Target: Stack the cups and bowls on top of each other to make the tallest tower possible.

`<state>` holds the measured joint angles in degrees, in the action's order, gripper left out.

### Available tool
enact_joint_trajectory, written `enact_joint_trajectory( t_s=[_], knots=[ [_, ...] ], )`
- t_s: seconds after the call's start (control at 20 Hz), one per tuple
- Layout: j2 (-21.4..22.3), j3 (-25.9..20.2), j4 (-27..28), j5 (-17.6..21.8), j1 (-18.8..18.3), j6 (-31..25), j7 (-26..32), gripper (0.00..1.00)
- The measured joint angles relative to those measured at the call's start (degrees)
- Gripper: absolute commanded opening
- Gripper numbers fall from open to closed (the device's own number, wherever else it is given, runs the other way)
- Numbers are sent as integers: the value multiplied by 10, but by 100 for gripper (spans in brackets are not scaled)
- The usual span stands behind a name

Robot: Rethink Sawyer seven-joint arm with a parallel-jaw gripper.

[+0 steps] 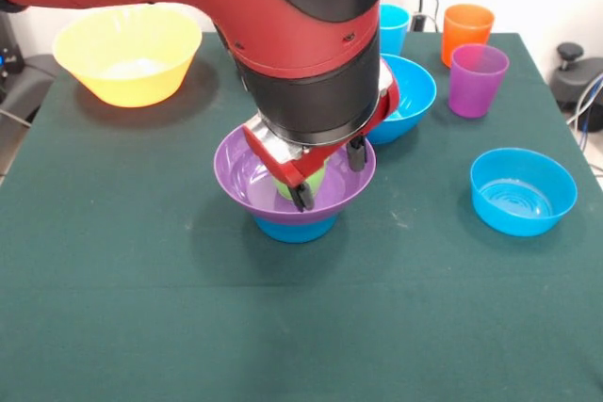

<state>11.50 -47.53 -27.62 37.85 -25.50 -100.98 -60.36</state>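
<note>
At frame centre the jaws are open over the lime green cup inside the purple bowl; seat it centred

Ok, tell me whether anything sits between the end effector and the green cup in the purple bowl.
Nothing visible does. The end effector is above the purple bowl, its fingers either side of the green cup, which sits in the bowl atop a small blue bowl.
</note>
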Motion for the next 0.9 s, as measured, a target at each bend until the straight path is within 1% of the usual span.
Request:
enact_joint_trajectory(
  t_s=[0.35,0.6,0.9],
  knots=[
    [0,-2,16,7,1,-17,0,100],
    [0,-11,42,25,4,-34,0,100],
    [2,-18,52,36,4,-48,0,100]
  ],
)
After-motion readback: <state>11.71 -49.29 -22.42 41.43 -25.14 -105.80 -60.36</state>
